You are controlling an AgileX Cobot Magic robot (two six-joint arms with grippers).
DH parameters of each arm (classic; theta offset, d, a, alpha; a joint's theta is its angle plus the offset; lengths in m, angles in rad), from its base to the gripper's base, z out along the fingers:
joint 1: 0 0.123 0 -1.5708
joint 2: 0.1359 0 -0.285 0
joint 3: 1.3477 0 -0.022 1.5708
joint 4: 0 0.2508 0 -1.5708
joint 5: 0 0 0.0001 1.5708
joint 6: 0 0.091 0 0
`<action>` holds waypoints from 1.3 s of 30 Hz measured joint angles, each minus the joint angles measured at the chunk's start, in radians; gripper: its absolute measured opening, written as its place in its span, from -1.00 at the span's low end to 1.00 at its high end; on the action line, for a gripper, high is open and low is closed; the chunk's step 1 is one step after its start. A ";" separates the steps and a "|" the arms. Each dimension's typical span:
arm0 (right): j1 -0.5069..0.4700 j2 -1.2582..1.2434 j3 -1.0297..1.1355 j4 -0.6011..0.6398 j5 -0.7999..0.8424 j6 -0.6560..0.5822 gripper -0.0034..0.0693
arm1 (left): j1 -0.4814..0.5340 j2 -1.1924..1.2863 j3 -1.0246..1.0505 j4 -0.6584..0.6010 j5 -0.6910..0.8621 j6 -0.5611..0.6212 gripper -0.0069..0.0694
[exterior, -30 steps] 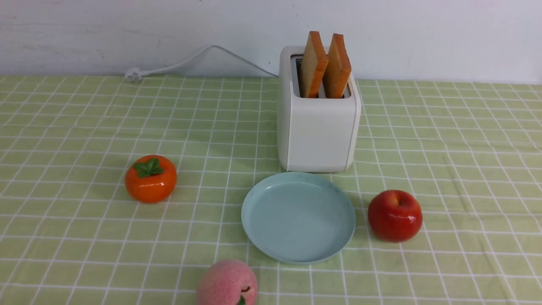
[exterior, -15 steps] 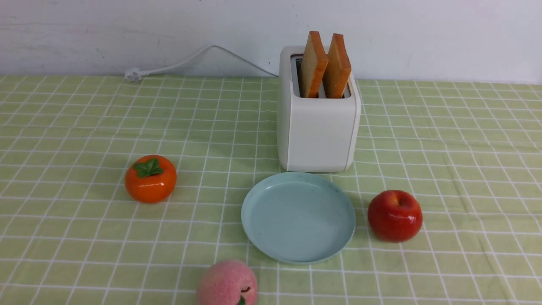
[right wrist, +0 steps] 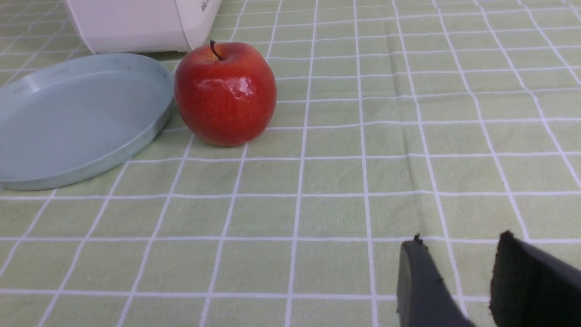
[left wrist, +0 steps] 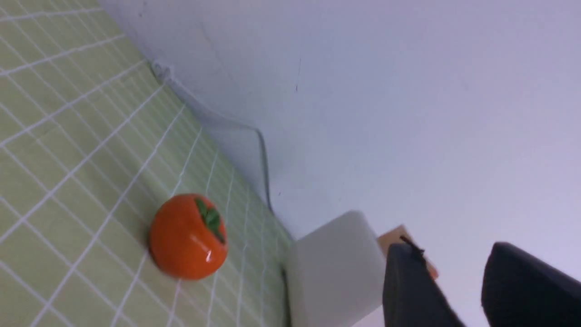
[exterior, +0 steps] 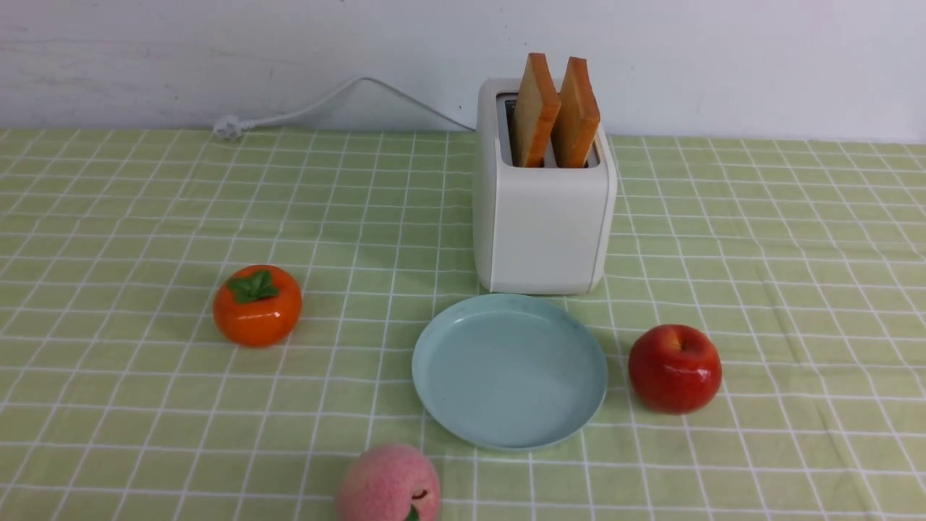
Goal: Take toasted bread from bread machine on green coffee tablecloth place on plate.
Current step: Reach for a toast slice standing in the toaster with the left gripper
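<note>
Evidently the toasted bread slices [exterior: 539,108] stand upright in the bread machine [exterior: 542,231]. They are likely light, stiff and crumbly, so pinch the protruding top across its flat faces. The left end effector [left wrist: 451,263] and right end effector [right wrist: 460,254] are part-open and empty.

No word, number or brand can be read in full. The only print in sight is a small grey marking [right wrist: 203,5] on the white bread machine [right wrist: 136,22], seen in the right wrist view. It stands low on the machine's wall, just past the rounded corner nearest the red apple [right wrist: 225,93]. It looks like two or three small lowercase letters, perhaps part of a brand name. The picture's edge cuts through them, though, and what remains is too small and blurred to make out. Its colour is a soft grey against the white casing, printed flat on the surface rather than on a stuck-on label.
</note>
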 joint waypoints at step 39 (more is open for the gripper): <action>0.000 0.025 -0.149 0.276 -0.174 0.155 -0.39 | -0.173 0.885 -0.679 -0.113 0.349 0.840 -0.85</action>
